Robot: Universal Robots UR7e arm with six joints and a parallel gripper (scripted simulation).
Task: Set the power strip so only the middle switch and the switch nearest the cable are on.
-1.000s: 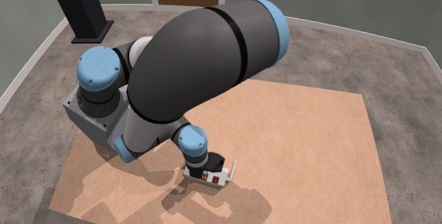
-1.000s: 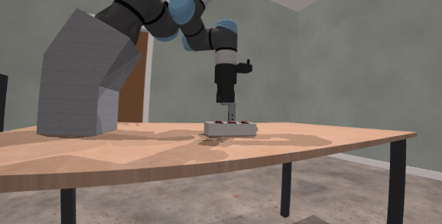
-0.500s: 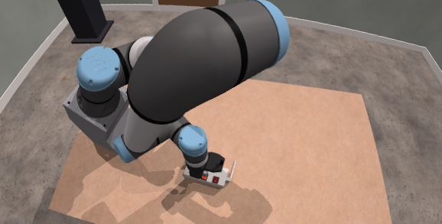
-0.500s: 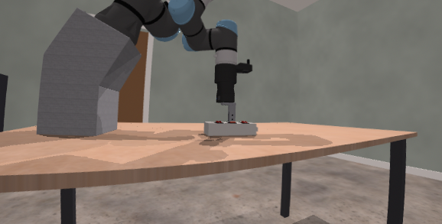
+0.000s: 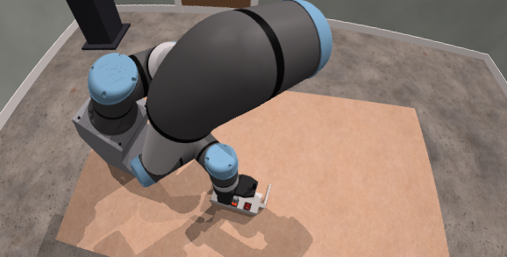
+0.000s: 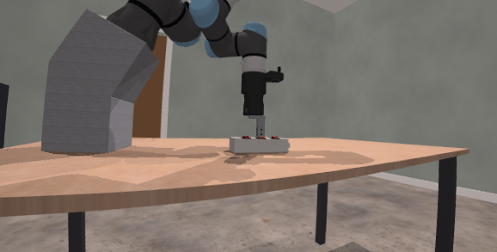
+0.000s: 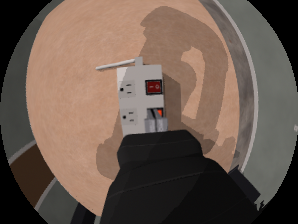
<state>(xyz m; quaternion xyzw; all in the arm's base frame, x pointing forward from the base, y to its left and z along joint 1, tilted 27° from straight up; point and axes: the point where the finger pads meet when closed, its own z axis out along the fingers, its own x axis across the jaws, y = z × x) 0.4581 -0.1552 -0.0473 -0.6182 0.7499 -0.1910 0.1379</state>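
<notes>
The white power strip (image 5: 256, 199) (image 6: 258, 145) (image 7: 140, 103) lies flat on the table, switches up. The switch nearest the cable (image 5: 247, 206) (image 6: 274, 138) (image 7: 153, 87) is dark red and unlit. The middle switch (image 5: 234, 204) (image 7: 160, 113) shows bright orange, lit, and is partly hidden by the fingers. The far switch (image 6: 246, 137) shows only edge-on in the exterior view, so its state cannot be told; the arm hides it elsewhere. My gripper (image 6: 260, 134) (image 7: 152, 115) is shut and empty, pointing down with its tips at the middle switch. Whether they touch it is unclear.
The short white cable (image 5: 267, 194) (image 7: 115, 65) sticks out from one end of the strip. Sockets (image 7: 127, 89) run beside the switches. The strip stands on the wooden table (image 5: 351, 168) (image 6: 172, 175), with the grey robot base (image 5: 111, 146) (image 6: 82, 101) to the left in the top and exterior views.
</notes>
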